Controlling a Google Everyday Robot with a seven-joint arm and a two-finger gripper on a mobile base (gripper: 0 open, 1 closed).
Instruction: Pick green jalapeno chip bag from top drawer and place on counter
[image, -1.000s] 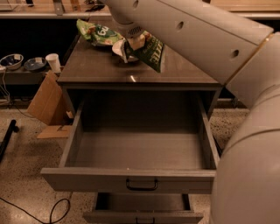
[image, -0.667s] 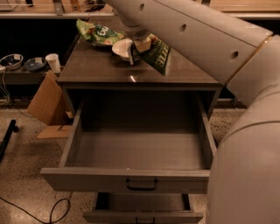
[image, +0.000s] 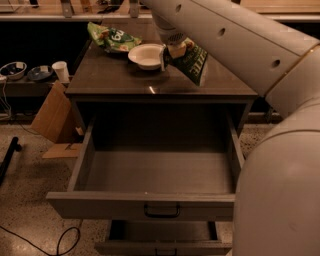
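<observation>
The green jalapeno chip bag (image: 194, 61) hangs tilted from my gripper (image: 172, 51), just above the counter (image: 120, 79) at its right middle. The gripper is shut on the bag's top edge. The bag shows a dark green panel with white lettering. The top drawer (image: 155, 170) stands pulled wide open below the counter, and nothing shows inside it. Its dark handle (image: 162, 210) is on the front. My arm (image: 240, 45) crosses the upper right and hides the counter's right rear.
A white bowl (image: 146, 55) sits on the counter just left of the gripper. A brighter green bag (image: 111, 38) lies at the counter's back left. A lower drawer (image: 160, 245) is slightly open. Cardboard (image: 52, 114), a cup (image: 61, 71) and bowls stand at left.
The gripper with the bag has moved slightly right and away from the bowl, which now shows more fully. The drawer has not moved.
</observation>
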